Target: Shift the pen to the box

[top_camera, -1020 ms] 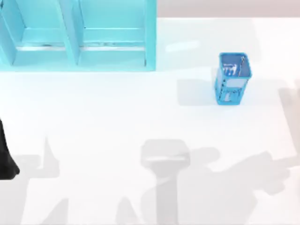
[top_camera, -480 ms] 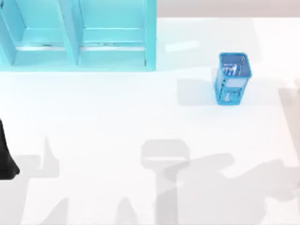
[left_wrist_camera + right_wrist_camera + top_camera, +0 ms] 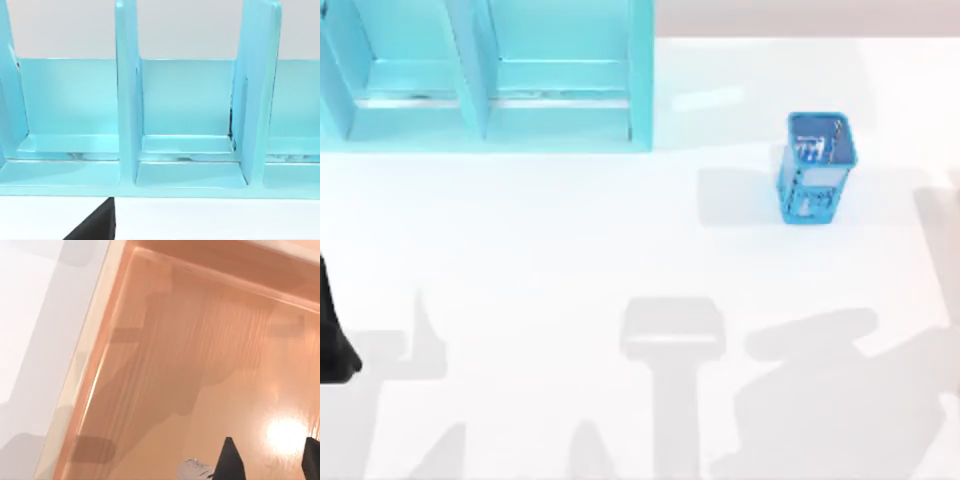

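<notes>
My right gripper (image 3: 270,460) hangs open over the inside of the box (image 3: 165,340), a shallow orange-brown wooden tray with a pale rim. Its two dark fingertips (image 3: 228,460) stand well apart with nothing between them. Beside one fingertip, a small silver-grey end of the pen (image 3: 194,470) shows low over the box floor; the rest of the pen is cut off by the picture's edge. My left arm (image 3: 332,335) is parked at the table's left edge. A dark part of my left gripper (image 3: 97,226) shows in the left wrist view, facing the shelf.
A cyan shelf unit (image 3: 490,75) with upright dividers (image 3: 127,100) stands at the back left. A small blue mesh basket (image 3: 815,170) stands at the back right. The white tabletop (image 3: 570,250) between them carries only arm shadows.
In the top view, the right arm's shadow has slid toward the table's right edge. The basket, the shelf and the left arm have not moved.
</notes>
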Action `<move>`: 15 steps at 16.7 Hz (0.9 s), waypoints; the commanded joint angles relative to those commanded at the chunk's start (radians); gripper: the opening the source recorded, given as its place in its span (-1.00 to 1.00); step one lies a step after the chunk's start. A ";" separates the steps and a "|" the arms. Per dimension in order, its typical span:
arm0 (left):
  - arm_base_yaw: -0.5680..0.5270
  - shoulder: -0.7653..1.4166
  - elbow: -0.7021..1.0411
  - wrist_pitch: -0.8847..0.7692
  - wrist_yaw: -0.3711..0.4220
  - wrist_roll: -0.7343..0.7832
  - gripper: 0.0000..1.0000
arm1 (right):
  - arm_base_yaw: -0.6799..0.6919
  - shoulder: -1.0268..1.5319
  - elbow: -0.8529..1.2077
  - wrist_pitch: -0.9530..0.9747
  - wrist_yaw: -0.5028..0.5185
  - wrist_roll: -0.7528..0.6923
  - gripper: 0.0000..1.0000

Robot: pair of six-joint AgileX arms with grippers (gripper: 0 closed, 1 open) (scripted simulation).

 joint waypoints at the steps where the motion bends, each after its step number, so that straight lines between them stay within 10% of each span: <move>1: 0.000 0.000 0.000 0.000 0.000 0.000 1.00 | 0.000 0.000 0.000 0.000 0.000 0.000 -1.00; 3: 0.000 0.000 0.000 0.000 0.000 0.000 1.00 | 0.000 0.000 0.000 0.000 0.000 0.000 -1.00; 15: 0.000 0.000 0.000 0.000 0.000 0.000 1.00 | 0.000 0.000 0.000 0.000 0.000 0.000 0.81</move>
